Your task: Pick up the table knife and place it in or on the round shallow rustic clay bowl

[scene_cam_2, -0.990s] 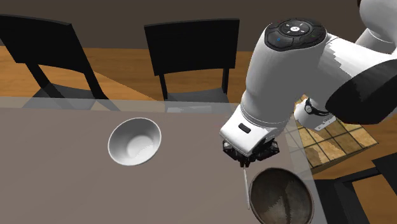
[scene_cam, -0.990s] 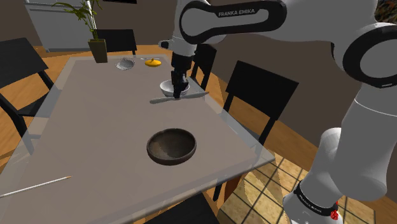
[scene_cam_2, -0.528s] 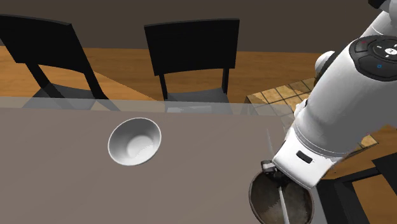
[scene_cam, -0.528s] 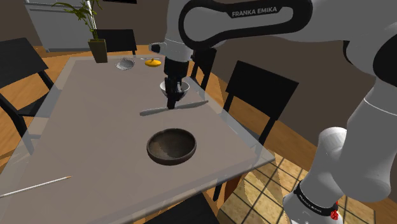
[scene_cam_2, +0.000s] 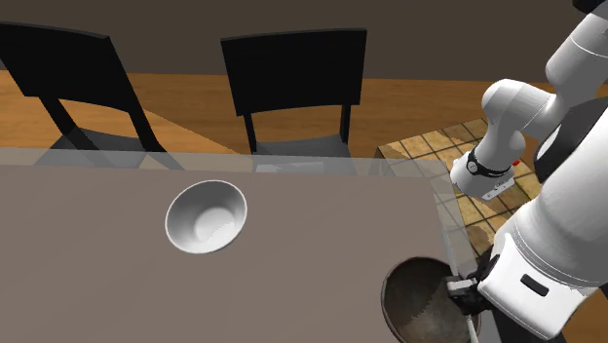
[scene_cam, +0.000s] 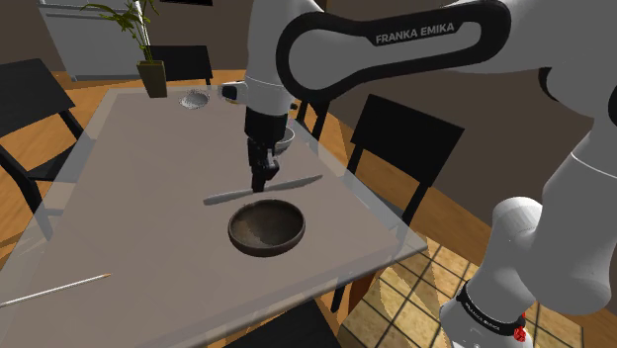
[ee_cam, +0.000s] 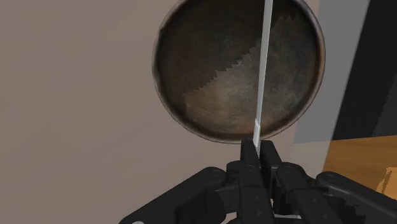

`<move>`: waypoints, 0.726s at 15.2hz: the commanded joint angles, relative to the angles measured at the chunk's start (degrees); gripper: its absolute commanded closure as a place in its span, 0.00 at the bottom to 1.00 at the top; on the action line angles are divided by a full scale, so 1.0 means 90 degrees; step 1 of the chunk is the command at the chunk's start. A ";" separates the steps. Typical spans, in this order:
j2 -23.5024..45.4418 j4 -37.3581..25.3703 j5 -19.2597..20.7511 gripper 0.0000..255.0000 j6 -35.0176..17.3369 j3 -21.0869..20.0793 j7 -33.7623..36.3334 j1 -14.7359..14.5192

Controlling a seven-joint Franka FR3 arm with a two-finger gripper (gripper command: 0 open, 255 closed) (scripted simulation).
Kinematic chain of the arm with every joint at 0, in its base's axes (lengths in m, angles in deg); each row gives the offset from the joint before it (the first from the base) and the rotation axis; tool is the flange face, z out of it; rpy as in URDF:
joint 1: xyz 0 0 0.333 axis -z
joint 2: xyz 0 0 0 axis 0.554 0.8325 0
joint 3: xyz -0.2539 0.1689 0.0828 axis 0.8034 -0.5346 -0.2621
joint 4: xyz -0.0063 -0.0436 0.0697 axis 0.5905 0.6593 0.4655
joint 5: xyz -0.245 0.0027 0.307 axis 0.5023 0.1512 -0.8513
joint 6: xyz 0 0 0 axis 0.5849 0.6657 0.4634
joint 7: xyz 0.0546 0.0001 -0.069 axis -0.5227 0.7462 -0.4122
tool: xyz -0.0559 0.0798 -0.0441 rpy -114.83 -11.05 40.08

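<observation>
Hand (ee_cam: 257,150) has carried knife (ee_cam: 262,76) over brown bowl (ee_cam: 202,83).

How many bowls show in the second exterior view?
2: a white bowl left of centre, and a dark brown bowl at the lower right. Others may sit outside that view.

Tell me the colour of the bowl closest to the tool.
The bowl is dark brown with lighter mottled patches inside, clearest in the wrist view.

Grey knife (ee_cam: 262,70) level over dark brown bowl (ee_cam: 210,76).
</observation>
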 commanded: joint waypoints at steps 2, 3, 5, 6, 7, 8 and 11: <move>0.0001 0.0235 -0.0009 1.00 -0.0240 -0.0012 -0.0003 -0.0012; 0.0011 0.0309 -0.0012 1.00 -0.0323 -0.0013 -0.0011 -0.0013; 0.0035 0.0452 -0.0019 1.00 -0.0490 -0.0015 -0.0028 -0.0015; 0.0049 0.0522 -0.0023 1.00 -0.0573 -0.0016 -0.0036 -0.0016; 0.0064 0.0590 -0.0027 1.00 -0.0656 -0.0017 -0.0045 -0.0017; 0.0081 0.0656 -0.0030 1.00 -0.0739 -0.0019 -0.0053 -0.0018; 0.0138 0.0847 -0.0042 1.00 -0.0986 -0.0022 -0.0078 -0.0021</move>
